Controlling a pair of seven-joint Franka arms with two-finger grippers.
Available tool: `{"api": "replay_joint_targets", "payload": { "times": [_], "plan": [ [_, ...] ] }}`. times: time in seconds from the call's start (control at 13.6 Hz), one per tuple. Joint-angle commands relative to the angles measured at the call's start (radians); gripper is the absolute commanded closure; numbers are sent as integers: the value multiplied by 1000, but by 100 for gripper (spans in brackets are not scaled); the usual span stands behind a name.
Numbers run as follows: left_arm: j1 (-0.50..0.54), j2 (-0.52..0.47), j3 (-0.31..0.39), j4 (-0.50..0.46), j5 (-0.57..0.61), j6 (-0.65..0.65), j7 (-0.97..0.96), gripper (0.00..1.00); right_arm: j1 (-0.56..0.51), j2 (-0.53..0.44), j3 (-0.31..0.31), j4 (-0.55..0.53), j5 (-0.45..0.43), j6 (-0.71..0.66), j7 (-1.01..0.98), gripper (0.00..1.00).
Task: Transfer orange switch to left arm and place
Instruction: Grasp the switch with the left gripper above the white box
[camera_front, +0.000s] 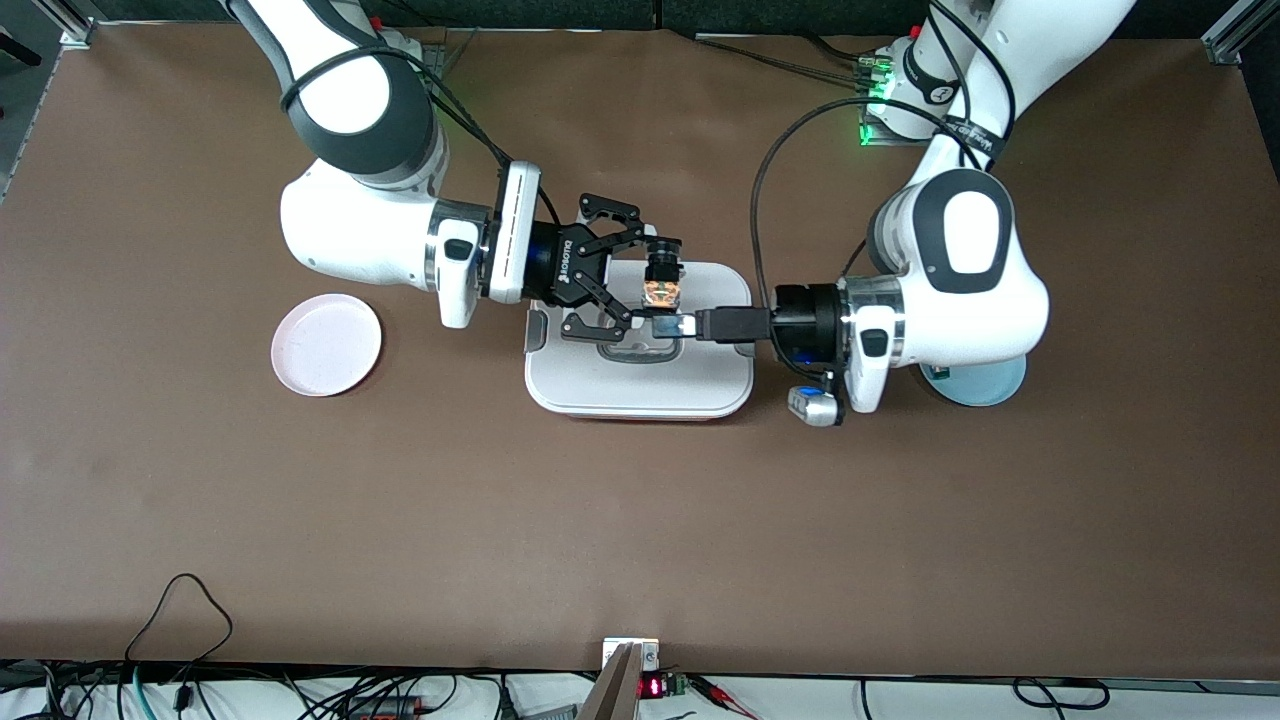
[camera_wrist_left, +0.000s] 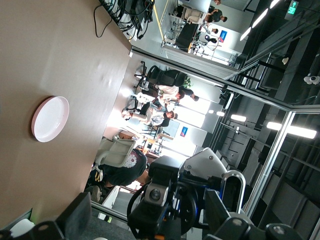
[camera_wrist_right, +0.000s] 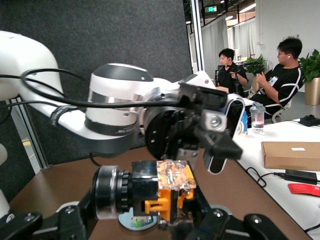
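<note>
A brown table fills the front view, with cables along its near edge. The box (camera_front: 640, 385) sits at the middle. Seen from the front camera, a pink plate (camera_front: 326, 344) lies well apart at the box's nine o'clock. A bluish plate (camera_front: 990, 385) lies at its three o'clock, mostly covered by the left arm (camera_front: 950, 290).

The right arm (camera_front: 370, 215) reaches in from nine o'clock. The right gripper (camera_front: 645, 278) hangs over the twelve o'clock half of the box lid. Its fingers are spread part way and closed onto the orange switch (camera_front: 663, 290), one on each side. The switch is up in the air over the lid and clear of it, just above the grey-rimmed handle (camera_front: 635, 352). In the right wrist view the switch (camera_wrist_right: 165, 190) lies crosswise between that gripper's fingers (camera_wrist_right: 65, 222), black barrel at one end and clear orange body at the other.

The left arm comes in level from three o'clock, and the left gripper (camera_front: 670, 326) is also over the lid, its tip just beside the switch. From above its fingers line up edge-on. In the left wrist view they (camera_wrist_left: 77, 220) stand wide apart with nothing between the pads, and the right gripper (camera_wrist_left: 160, 200) shows in the gap. The right wrist view shows the left gripper (camera_wrist_right: 200, 130) spread just past the switch, not clamped on it.
</note>
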Motion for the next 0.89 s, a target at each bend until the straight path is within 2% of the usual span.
{"api": "replay_joint_targets", "payload": {
  "times": [0.0,0.15,0.3,0.59,0.81],
  "plan": [
    [-5,-22,5,-1,-16,3,-21,0,29,39,3,54,25,44,4,77],
    [9,-51,10,-32,-6,-77,-21,0,29,39,3,54,25,46,5,77],
    [29,-85,8,-75,23,-100,-7,0,31,39,5,54,25,52,5,77],
    [63,-85,8,-108,38,-154,69,4,34,41,5,53,25,64,4,77],
    [61,-82,8,-99,38,-146,68,21,40,41,5,53,25,66,4,77]
  ]
}}
